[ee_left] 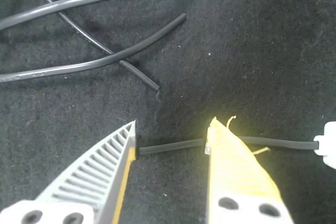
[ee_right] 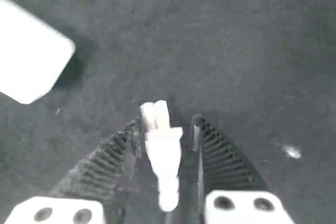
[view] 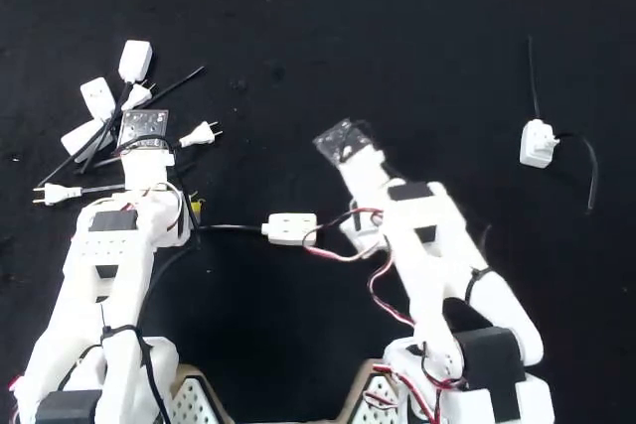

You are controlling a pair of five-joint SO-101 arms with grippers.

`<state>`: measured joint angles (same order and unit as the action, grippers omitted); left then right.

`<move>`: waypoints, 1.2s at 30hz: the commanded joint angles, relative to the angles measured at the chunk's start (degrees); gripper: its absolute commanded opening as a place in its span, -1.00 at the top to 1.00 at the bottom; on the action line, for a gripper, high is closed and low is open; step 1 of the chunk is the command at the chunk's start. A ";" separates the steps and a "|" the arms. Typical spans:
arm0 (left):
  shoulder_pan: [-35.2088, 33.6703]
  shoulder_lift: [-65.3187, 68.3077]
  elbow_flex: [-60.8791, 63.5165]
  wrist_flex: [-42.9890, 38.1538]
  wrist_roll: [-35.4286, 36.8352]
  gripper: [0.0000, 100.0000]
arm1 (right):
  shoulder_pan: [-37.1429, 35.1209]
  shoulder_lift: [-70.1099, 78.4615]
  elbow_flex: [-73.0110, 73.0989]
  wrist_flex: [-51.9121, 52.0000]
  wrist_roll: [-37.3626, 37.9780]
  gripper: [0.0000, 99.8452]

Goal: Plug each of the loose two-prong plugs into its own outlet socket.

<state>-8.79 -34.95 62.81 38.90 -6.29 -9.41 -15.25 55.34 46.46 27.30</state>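
Observation:
My right gripper (ee_right: 165, 129) is part open around a white two-prong plug (ee_right: 163, 153), prongs pointing away from the wrist, above the black table. It sits mid-table in the high view (view: 343, 141). A white outlet socket (view: 290, 228) with a black cable lies between the arms, and another socket (view: 538, 143) lies at the far right. My left gripper (ee_left: 170, 135) is open, its fingertips either side of a black cable (ee_left: 170, 146) on the mat. Loose plugs (view: 199, 134) (view: 55, 194) lie either side of the left gripper (view: 144, 136).
Several white socket blocks (view: 99, 96) and crossing black cables (ee_left: 79, 3) are bunched at the table's far left. A white block (ee_right: 31, 61) lies off to one side of the right gripper. A white outlet socket (ee_left: 326, 150) sits on the end of the straddled cable.

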 commanded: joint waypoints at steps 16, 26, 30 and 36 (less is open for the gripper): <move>-0.57 -1.67 -0.31 -0.35 0.18 0.56 | -0.70 -1.63 0.40 8.79 4.92 0.89; -0.57 -1.67 -0.31 -0.35 0.18 0.56 | -0.70 -1.63 0.22 11.34 8.79 0.63; -0.57 -1.67 -0.31 -0.35 0.18 0.56 | 1.76 -1.63 -0.31 10.99 9.23 0.73; -0.57 -1.67 -0.31 -0.35 0.18 0.56 | 6.59 -1.63 -1.01 11.16 12.22 0.99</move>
<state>-8.79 -34.95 62.81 38.90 -6.29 -6.33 -15.25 55.87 57.01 37.58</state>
